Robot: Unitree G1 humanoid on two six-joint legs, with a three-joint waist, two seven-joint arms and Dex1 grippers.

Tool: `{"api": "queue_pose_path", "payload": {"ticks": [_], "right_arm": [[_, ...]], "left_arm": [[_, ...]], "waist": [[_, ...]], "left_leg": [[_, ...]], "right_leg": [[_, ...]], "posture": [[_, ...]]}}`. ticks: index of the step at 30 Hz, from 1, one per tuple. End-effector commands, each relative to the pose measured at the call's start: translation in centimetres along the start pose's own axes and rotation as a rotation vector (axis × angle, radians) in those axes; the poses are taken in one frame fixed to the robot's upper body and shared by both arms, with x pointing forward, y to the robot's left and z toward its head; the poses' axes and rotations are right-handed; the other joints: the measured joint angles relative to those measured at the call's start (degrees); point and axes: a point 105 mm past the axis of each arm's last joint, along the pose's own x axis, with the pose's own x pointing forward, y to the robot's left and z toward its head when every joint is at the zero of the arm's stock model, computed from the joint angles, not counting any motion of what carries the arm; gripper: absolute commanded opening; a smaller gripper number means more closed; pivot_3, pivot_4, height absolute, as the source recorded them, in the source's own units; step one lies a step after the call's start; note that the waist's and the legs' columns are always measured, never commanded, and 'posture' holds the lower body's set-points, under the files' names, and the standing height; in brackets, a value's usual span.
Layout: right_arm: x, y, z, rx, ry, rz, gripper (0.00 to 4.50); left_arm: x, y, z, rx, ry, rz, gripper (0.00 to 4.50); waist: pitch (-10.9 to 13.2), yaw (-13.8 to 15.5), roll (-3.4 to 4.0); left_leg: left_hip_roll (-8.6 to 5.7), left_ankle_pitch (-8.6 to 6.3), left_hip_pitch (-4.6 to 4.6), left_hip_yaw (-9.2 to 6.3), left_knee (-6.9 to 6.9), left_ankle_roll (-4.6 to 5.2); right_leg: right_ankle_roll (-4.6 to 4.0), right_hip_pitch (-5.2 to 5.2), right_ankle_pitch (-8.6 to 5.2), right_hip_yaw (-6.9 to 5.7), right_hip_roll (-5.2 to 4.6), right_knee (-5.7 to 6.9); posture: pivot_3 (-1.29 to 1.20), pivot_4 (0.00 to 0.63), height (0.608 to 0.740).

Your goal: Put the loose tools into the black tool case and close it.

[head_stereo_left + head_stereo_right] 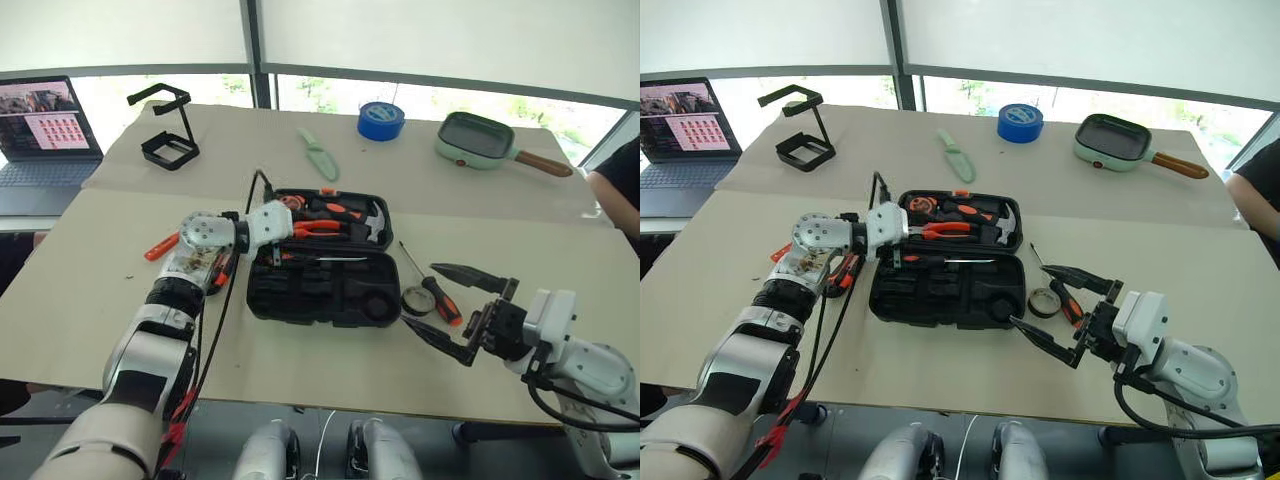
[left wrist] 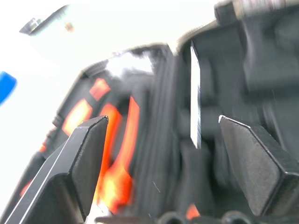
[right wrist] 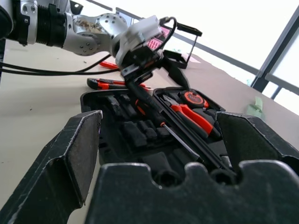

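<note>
Your left gripper point(image 3: 140, 70) hangs over the near-left part of the open case point(image 1: 320, 290), its fingers point(image 2: 79, 163) spread apart with nothing between them. A screwdriver point(image 1: 325, 258) lies along the case's middle, just beneath those fingers. Your right gripper point(image 1: 465, 305) waits off the case's right corner, jaws wide and empty. Just beside it on the table point(image 1: 560, 260) lie a screwdriver with an orange-and-black handle point(image 1: 435, 288) and the small tape ring point(image 1: 416, 299). On the case's left, partly hidden by your left arm, rest the utility knife point(image 3: 110, 84) and another orange tool point(image 1: 160, 246). The case's far half holds pliers point(image 1: 320, 227) and a hammer point(image 1: 375, 228).
</note>
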Motion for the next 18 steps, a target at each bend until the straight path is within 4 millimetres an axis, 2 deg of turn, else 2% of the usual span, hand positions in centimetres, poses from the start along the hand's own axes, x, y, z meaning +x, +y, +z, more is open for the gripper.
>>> {"api": "queue_pose_path", "payload": {"ticks": [1, 2, 7, 9, 12, 15, 18], "right_arm": [[0.2, 0.1, 0.9, -0.011, -0.027, -0.008, 4.50], [0.3, 0.1, 0.9, -0.011, -0.028, -0.010, 4.50], [0.3, -0.3, 0.8, -0.011, -0.027, -0.014, 4.50], [0.2, -0.4, 0.7, -0.010, -0.023, -0.015, 4.50], [-0.1, -0.5, 0.5, -0.007, -0.017, -0.016, 4.50], [-0.2, -0.5, 0.4, -0.005, -0.010, -0.021, 4.50], [-0.5, -0.5, 0.2, -0.001, -0.002, -0.039, 4.50]], "left_arm": [[-0.8, -0.3, -0.9, -0.103, -0.004, 0.036, 3.37], [-0.8, -0.4, -1.1, -0.122, 0.002, 0.040, 3.19], [0.9, -1.5, -2.8, -0.163, 0.090, 0.049, 1.32], [1.8, -2.9, -3.4, -0.154, 0.152, -0.020, 0.57], [2.8, -4.0, -4.2, -0.193, 0.222, -0.053, 0.57], [2.5, -4.7, -5.2, -0.224, 0.285, -0.068, 0.57], [2.7, -5.1, -5.1, -0.268, 0.262, -0.065, 0.57]], "waist": [[0.00, -0.41, 0.01], [0.00, -0.45, 0.00], [0.00, -0.21, 0.00], [0.00, -0.16, 0.00], [-0.03, 0.31, 0.05], [-0.06, 0.50, 0.08], [-0.11, 0.48, 0.18]], "left_leg": [[0.00, 0.00, 0.04, 0.04, 0.00, 0.00], [-0.01, 0.00, 0.07, 0.06, 0.01, 0.00], [-0.01, -0.20, 0.03, 0.05, 0.11, 0.35], [-0.02, -0.23, 0.06, 0.05, 0.12, 0.39], [-0.04, -0.12, 0.06, 0.07, 0.12, 0.20], [-0.08, -0.13, 0.09, 0.06, 0.15, 0.21], [-0.08, -0.27, 0.23, 0.06, 0.17, 0.45]], "right_leg": [[0.01, 0.01, -0.01, -0.01, 0.01, 0.02], [0.12, 0.02, -0.04, -0.01, 0.02, 0.03], [0.48, 0.04, -0.10, -0.02, 0.01, 0.01], [0.47, 0.08, -0.09, -0.01, 0.00, 0.00], [0.39, 0.09, -0.04, -0.02, 0.00, -0.01], [0.38, 0.15, -0.03, -0.02, -0.04, -0.02], [0.53, 0.30, -0.09, -0.01, -0.06, -0.05]], "posture": [[0.00, 0.150, 0.740], [0.00, 0.150, 0.740], [0.00, 0.150, 0.740], [0.00, 0.150, 0.740], [0.00, 0.150, 0.740], [0.00, 0.150, 0.740], [0.00, 0.150, 0.740]]}}
